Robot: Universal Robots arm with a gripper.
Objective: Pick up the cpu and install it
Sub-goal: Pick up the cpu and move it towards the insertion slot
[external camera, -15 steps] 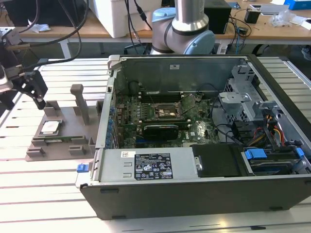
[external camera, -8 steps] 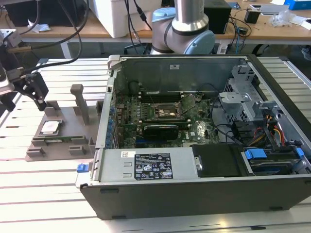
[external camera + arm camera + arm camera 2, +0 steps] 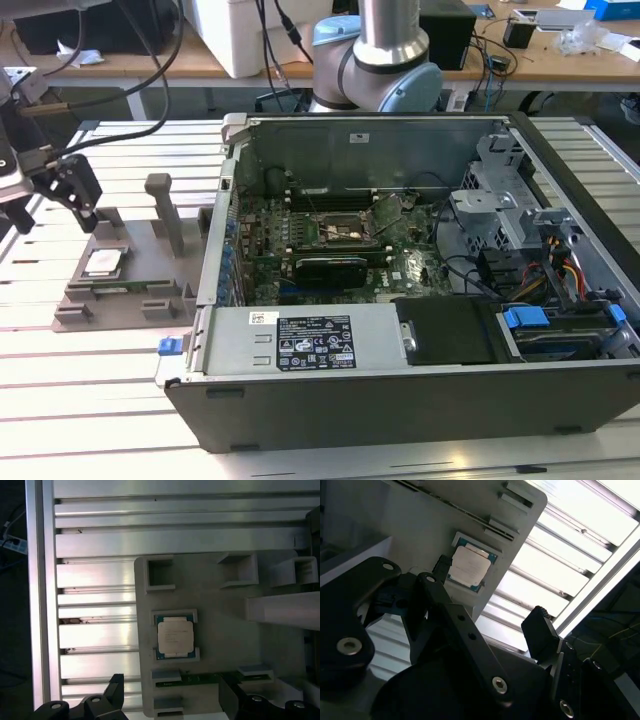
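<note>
First wrist view: pincer (image 3: 172,692) released, fingers spread wide, grasping nothing, poised above the grey fixture (image 3: 225,595). Cpu (image 3: 175,636) lies flat in its square nest on that fixture, silver top up, apart from both fingers. Exterior view: fixture stands on the slatted counter (image 3: 100,400), toward the exterior view's left of the open computer case (image 3: 400,380); motherboard socket (image 3: 340,232) inside appears vacant. Progress, as judged: approach stage only; pickup and installation both outstanding.
</note>
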